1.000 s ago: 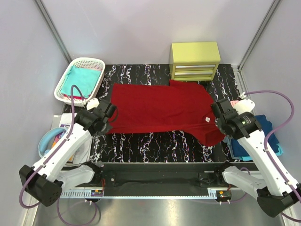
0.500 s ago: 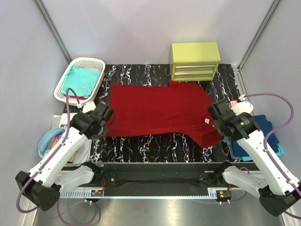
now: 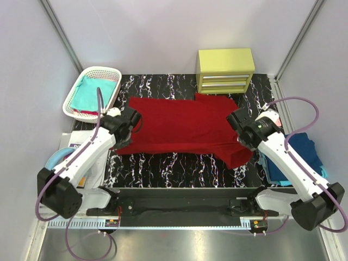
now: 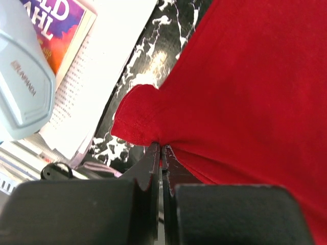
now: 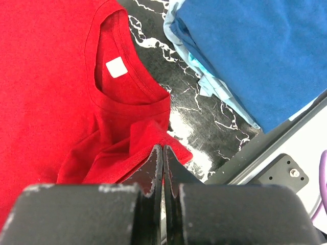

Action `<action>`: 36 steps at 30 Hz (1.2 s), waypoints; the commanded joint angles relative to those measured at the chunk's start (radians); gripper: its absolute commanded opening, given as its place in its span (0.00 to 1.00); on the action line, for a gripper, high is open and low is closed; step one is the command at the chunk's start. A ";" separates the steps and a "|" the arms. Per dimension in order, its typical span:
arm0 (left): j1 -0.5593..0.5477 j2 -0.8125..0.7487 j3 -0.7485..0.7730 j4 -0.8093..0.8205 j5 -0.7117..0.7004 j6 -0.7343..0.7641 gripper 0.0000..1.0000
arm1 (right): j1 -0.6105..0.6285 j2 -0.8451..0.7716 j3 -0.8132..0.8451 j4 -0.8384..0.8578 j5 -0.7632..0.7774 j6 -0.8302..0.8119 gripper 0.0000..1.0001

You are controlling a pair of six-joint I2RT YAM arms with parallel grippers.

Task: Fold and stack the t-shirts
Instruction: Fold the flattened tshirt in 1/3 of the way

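Dark red t-shirt (image 3: pixel 185 125) lies spread across the middle of the black marbled desk (image 3: pixel 179 163), collar toward 3 o'clock and hem toward 9 o'clock. Since a second ago both arms have swung away from the near edge toward 12 o'clock and closed in over the cloth. The left tool (image 3: pixel 131 122) now sits over the hem corner at 9 o'clock instead of beside it. The right tool (image 3: pixel 236 120) has moved from the desk's 4 o'clock side to over the shoulder area. The body of the shirt has barely shifted.

The left tool is clamped tight on the hem corner. In its wrist view the cloth bunches into a small rounded hump right at the fingertips. The right tool is likewise pinched closed on a fold of red cloth just below the collar, near the sleeve. There the fabric is creased and doubled over. A small white tag (image 5: pixel 116 67) shows inside the neckline.

The rest of the shirt is flat and smooth, its far edge touching the yellow drawer chest (image 3: pixel 225 69) at 1 o'clock. A teal t-shirt (image 3: pixel 95 89) fills the white basket (image 3: pixel 73 100) at 10 o'clock. A navy t-shirt (image 5: pixel 255 51) lies on a light blue t-shirt (image 5: pixel 204 76) at 4 o'clock.
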 commanded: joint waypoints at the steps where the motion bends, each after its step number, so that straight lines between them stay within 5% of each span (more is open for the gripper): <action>1: 0.065 0.057 0.028 0.089 -0.064 0.053 0.00 | -0.035 0.020 0.034 0.015 0.092 -0.017 0.00; 28: 0.118 0.612 0.322 0.214 -0.099 0.133 0.01 | -0.162 0.338 0.029 0.227 0.098 -0.132 0.00; 33: 0.118 0.623 0.343 0.221 -0.099 0.139 0.17 | -0.163 0.349 0.034 0.247 0.103 -0.156 0.00; 35: 0.118 0.605 0.350 0.221 -0.099 0.142 0.33 | -0.162 0.338 0.045 0.256 0.106 -0.185 0.02; 36: 0.118 0.591 0.345 0.225 -0.102 0.139 0.57 | -0.160 0.318 0.055 0.268 0.115 -0.198 0.14</action>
